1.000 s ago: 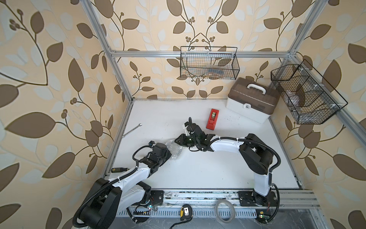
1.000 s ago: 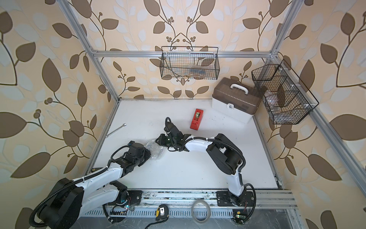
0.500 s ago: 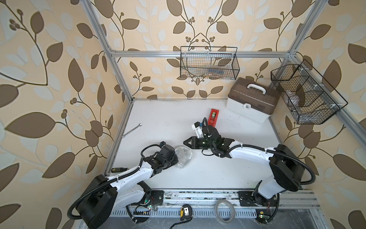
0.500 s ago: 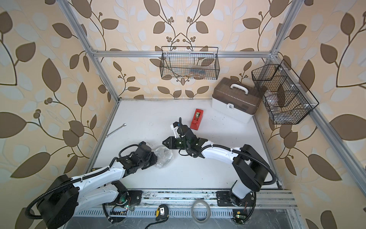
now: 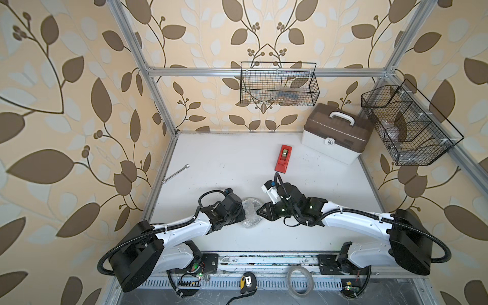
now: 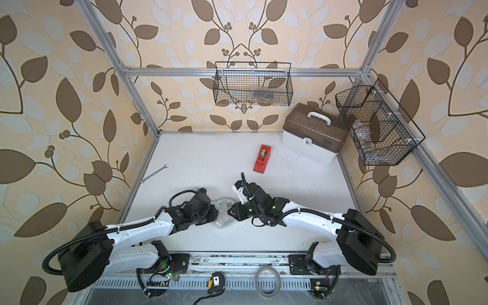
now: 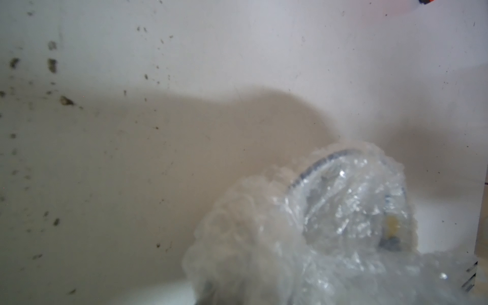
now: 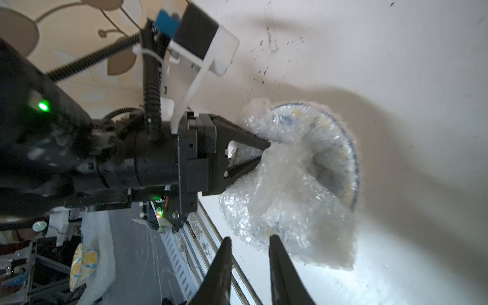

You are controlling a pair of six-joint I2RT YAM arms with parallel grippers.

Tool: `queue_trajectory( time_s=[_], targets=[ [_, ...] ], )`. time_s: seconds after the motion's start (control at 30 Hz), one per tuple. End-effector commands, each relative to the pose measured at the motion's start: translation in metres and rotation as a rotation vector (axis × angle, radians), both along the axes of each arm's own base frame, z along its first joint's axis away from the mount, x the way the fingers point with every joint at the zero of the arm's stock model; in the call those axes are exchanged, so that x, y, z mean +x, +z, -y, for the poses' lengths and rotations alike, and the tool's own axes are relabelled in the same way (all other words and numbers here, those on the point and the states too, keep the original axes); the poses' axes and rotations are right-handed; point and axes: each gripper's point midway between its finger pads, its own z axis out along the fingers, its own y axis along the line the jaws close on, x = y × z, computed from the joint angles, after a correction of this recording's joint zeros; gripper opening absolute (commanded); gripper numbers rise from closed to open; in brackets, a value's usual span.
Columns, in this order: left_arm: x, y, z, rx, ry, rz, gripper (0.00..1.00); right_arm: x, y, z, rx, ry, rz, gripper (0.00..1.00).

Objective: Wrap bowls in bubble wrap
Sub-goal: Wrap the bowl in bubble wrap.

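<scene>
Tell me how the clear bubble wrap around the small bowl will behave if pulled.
The clear bubble wrap looks floppy: it crumples in loose folds where the left gripper pinches it, so it probably won't hold shape. Being thin plastic, it's likely very light. The small round bowl showing through it seems only loosely covered, so it may slip out.

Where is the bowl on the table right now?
In both top views the bowl, bundled in bubble wrap, is near the front middle of the table, between the left gripper and right gripper.
</scene>
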Motion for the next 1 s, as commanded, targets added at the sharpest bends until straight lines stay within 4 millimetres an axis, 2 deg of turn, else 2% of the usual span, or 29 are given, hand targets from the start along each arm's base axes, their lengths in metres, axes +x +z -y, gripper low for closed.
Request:
queue_trajectory(
  time_s=[0.0,0.07,0.2,0.37,0.53,0.73,0.83,0.9,0.97],
  targets=[
    [-0.004,0.000,0.004,0.007,-0.036,-0.009,0.00,-0.007,-0.006,-0.008,-0.059,0.045,0.024,0.29],
    [-0.004,0.001,0.002,0.010,-0.032,-0.006,0.00,-0.007,-0.008,-0.010,-0.087,0.044,0.042,0.35],
    [-0.007,0.003,0.000,0.006,-0.033,-0.003,0.00,0.002,-0.013,-0.009,-0.136,0.029,0.070,0.35],
    [-0.010,0.003,-0.002,0.008,-0.037,-0.005,0.00,0.012,-0.006,-0.007,-0.189,0.013,0.121,0.36],
    [-0.011,0.003,-0.002,0.005,-0.037,-0.006,0.00,0.016,-0.004,-0.015,-0.182,0.049,0.132,0.37],
    [-0.009,0.001,0.001,0.002,-0.042,-0.011,0.00,0.017,-0.014,-0.026,-0.191,0.094,0.120,0.36],
    [-0.009,0.001,0.003,-0.006,-0.048,-0.011,0.00,0.021,-0.020,-0.027,-0.200,0.092,0.113,0.30],
    [-0.010,-0.001,0.002,-0.005,-0.049,-0.012,0.00,0.027,-0.022,-0.026,-0.195,0.081,0.108,0.15],
    [-0.013,-0.005,0.001,-0.002,-0.053,-0.016,0.00,0.033,-0.023,-0.026,-0.190,0.078,0.108,0.08]
  ],
)
